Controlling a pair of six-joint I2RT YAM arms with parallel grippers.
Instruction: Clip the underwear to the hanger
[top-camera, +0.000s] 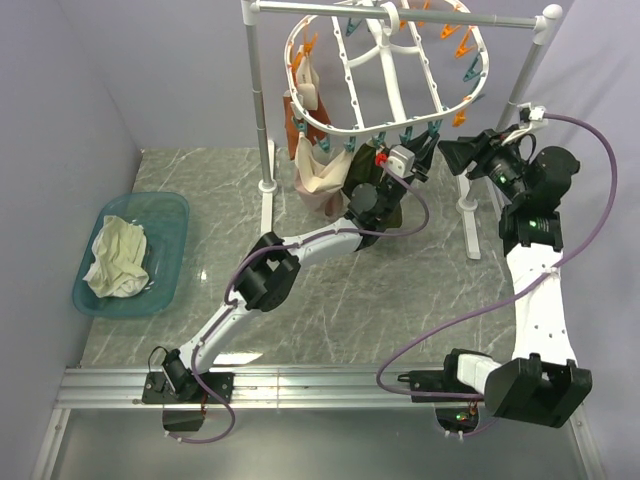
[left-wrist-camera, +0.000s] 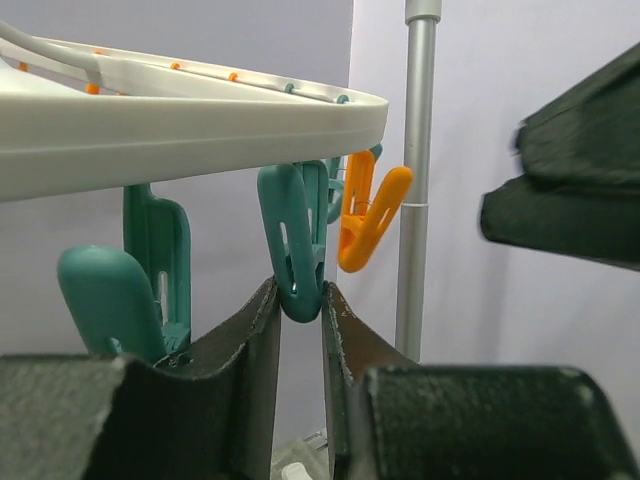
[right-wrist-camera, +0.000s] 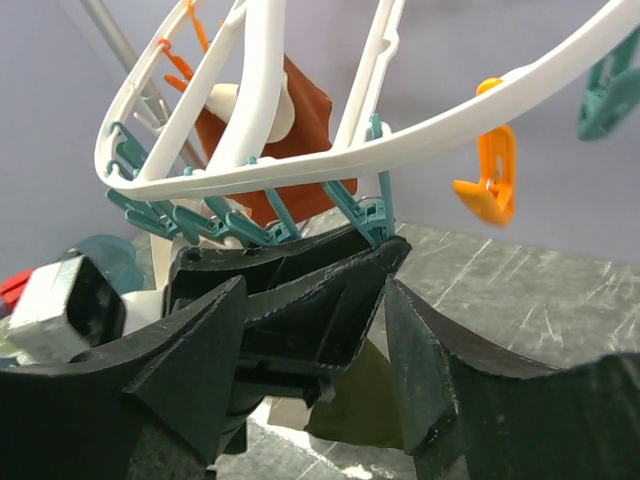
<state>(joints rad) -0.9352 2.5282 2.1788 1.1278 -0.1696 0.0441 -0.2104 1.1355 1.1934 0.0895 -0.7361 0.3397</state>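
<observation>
While the left gripper (left-wrist-camera: 300, 298), jaws narrow, is pinching a smooth teal clothespin (left-wrist-camera: 293, 225) under the near rim of the ribbed white plastic hanger (left-wrist-camera: 200, 120), the soft olive underwear (right-wrist-camera: 352, 405) is hanging just below it. Rightward, across open air, the right gripper (right-wrist-camera: 315, 300) is standing wide, empty.

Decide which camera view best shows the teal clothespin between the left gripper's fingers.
Left wrist: the teal clothespin hangs large and sharp under the hanger. Right wrist shows only its upper part above the fingers; the top view shows it tiny.
</observation>
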